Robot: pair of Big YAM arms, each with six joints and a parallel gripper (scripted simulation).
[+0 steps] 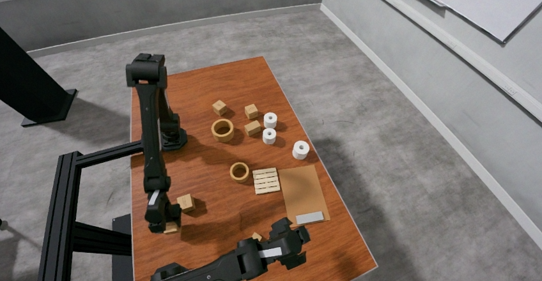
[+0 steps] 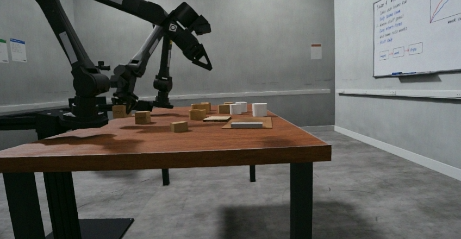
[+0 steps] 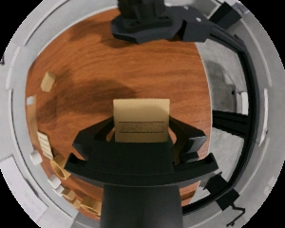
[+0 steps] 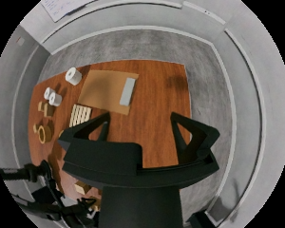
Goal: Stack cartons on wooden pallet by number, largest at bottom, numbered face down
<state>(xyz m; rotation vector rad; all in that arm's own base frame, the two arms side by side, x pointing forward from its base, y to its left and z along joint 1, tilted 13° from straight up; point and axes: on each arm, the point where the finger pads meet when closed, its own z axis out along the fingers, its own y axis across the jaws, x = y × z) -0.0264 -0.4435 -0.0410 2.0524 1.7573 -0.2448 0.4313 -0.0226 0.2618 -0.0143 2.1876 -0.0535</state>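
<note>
My left gripper (image 1: 170, 221) (image 3: 141, 115) is shut on a carton (image 1: 170, 228) (image 2: 118, 111) (image 3: 142, 111). It is low at the table's rail side; contact with the table is unclear. A second carton (image 1: 185, 203) (image 2: 142, 117) (image 4: 82, 187) stands close by. Two more cartons (image 1: 219, 107) (image 1: 250, 111) stand at the far end. No printed number shows. The pallet (image 1: 266, 171) (image 2: 217, 118) (image 4: 80, 115) bears nothing. My right gripper (image 1: 303, 247) (image 2: 207, 63) (image 4: 140, 115) is open and empty, high above the table's near end.
A large ring (image 1: 222, 138) and an oblong block (image 1: 252, 128) lie near the far cartons. A smaller ring (image 1: 239, 179) and a brown sheet (image 1: 302, 191) flank the pallet. A grey bar (image 1: 309, 218) lies on the sheet. Three white rolls (image 1: 270, 120) (image 1: 269, 136) (image 1: 300, 149) stand behind. Another block (image 1: 256, 236) lies near the right arm.
</note>
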